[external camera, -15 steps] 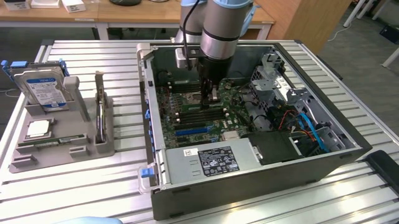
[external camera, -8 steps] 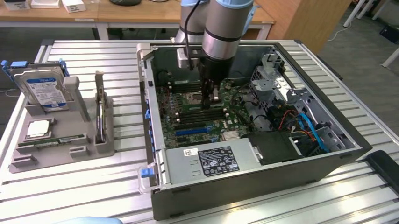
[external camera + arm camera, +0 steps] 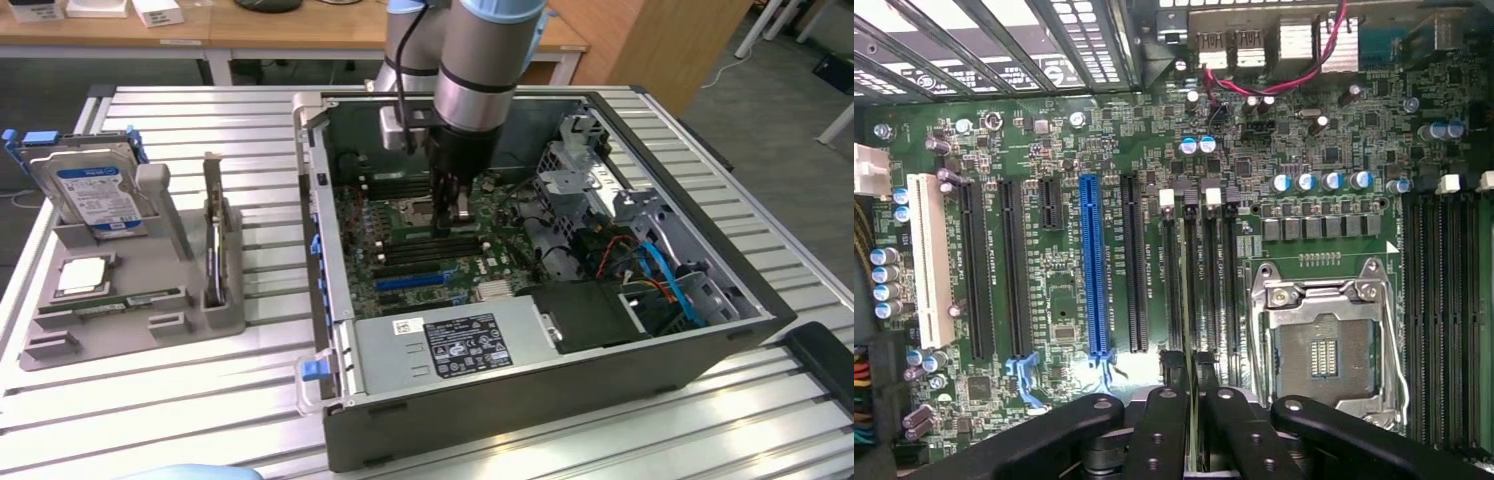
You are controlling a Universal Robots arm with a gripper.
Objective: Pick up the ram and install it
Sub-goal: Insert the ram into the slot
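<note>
My gripper [image 3: 454,203] hangs inside the open computer case [image 3: 400,420], low over the motherboard [image 3: 414,265]. It is shut on the ram [image 3: 1194,375], which the wrist view shows edge-on as a thin strip between the two black fingers [image 3: 1157,425]. The stick stands upright above the black memory slots [image 3: 1206,280], just beside the silver CPU socket [image 3: 1324,345]. Its lower edge is close to the slots; I cannot tell whether it touches them. In the exterior view the ram [image 3: 462,207] is a small sliver under the gripper body.
A grey holder tray [image 3: 174,270] sits at the exterior view's left with a hard drive [image 3: 96,192], a square silver CPU chip [image 3: 83,273] and a flat green board [image 3: 114,302]. Drive cages and cables [image 3: 627,250] crowd the case's right side. A blue slot [image 3: 1094,265] runs alongside.
</note>
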